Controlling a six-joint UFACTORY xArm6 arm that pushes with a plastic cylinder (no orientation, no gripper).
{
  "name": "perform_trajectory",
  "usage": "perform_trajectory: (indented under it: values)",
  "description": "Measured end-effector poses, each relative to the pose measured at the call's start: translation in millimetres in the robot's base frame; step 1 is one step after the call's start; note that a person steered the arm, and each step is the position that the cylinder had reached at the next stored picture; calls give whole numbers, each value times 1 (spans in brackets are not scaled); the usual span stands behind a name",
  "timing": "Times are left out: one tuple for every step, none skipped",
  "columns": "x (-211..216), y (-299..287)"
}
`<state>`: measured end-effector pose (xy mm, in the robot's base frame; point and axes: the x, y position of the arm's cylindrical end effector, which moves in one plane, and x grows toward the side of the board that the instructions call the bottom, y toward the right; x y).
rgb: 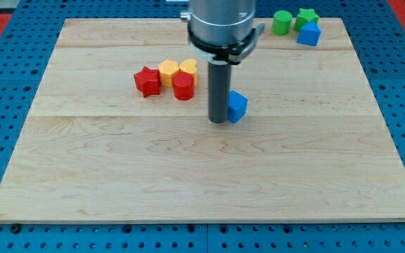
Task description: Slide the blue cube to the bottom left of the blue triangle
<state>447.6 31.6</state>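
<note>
The blue cube [238, 106] lies near the middle of the wooden board [202, 169]. My tip [219, 121] is right against its left side, partly hiding it. The blue triangle [309, 34] sits at the view's top right, next to the green blocks, far up and right of the cube.
A green cylinder [282, 22] and a green star [306, 15] stand by the blue triangle at the top right. A red star [147, 81], a yellow hexagon [168, 72], a yellow heart [188, 68] and a red cylinder [183, 87] cluster left of my rod.
</note>
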Motion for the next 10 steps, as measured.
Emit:
perform_trajectory:
  values:
    - [-15, 35]
    - [-53, 69]
    - [-85, 115]
    - [-91, 153]
    - [-75, 180]
    - [-78, 219]
    - [-104, 218]
    - [-112, 205]
    - [-83, 202]
    - [-92, 180]
